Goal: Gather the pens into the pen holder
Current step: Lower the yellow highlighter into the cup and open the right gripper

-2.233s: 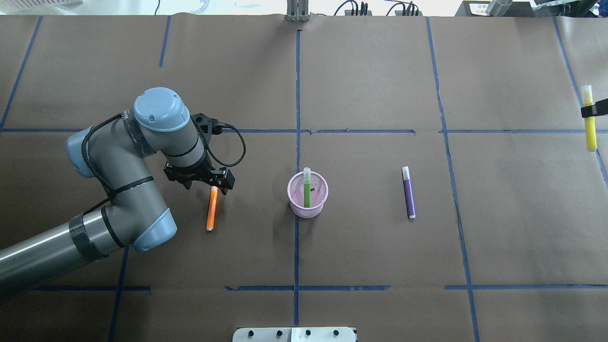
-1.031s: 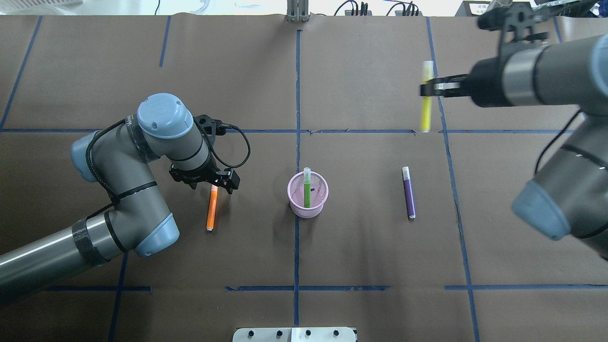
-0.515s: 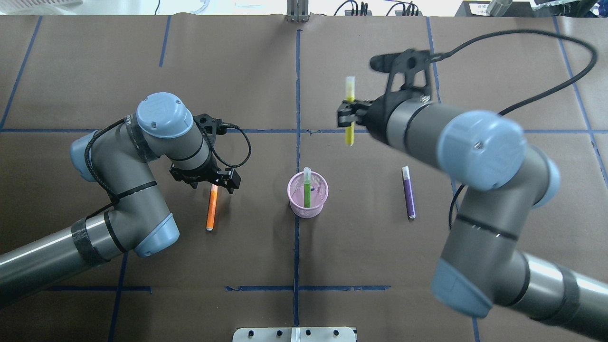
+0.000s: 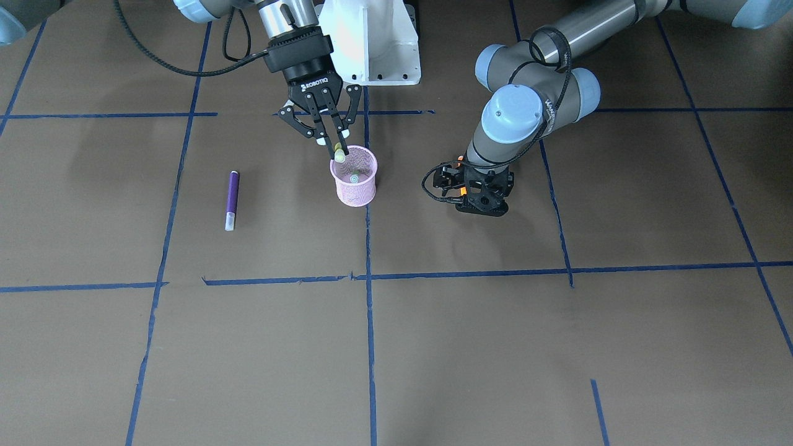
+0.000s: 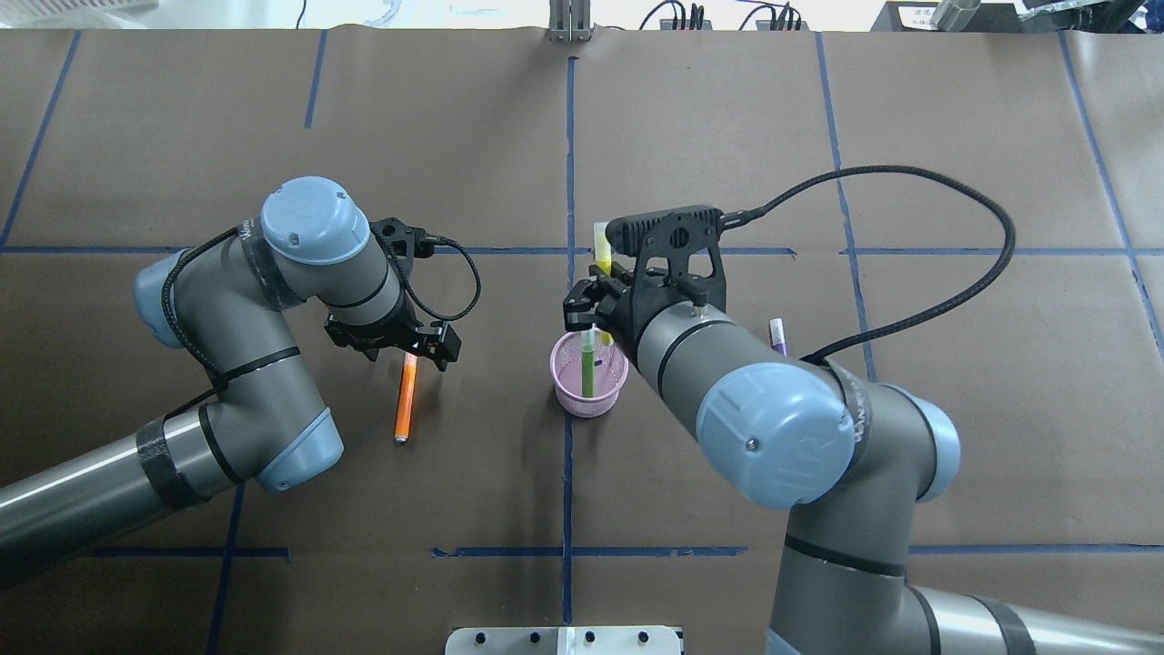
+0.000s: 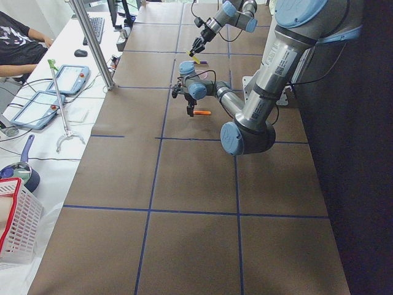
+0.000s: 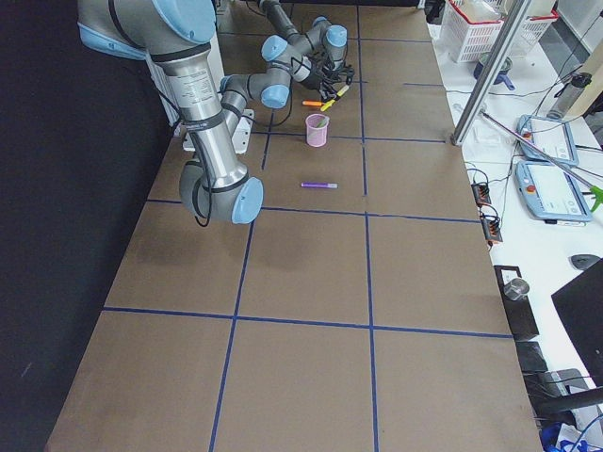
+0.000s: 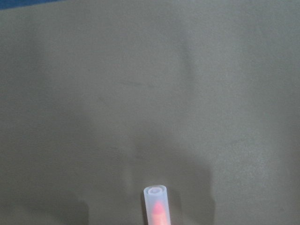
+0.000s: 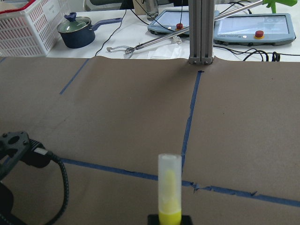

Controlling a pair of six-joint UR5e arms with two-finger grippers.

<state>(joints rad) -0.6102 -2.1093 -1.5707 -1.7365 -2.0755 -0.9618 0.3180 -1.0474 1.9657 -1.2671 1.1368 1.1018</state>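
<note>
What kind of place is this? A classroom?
Probably a robot lab: the robot's left arm and right arm reach over a table marked with blue tape, and control tablets with red buttons lie beside it.

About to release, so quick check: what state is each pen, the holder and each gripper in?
pen holder: upright on the table
green pen: standing inside the pen holder
yellow pen: held over the pen holder's rim
orange pen: flat on table, one end at left gripper
purple pen: flat on table, alone
right gripper: shut on the yellow pen
left gripper: open
</note>
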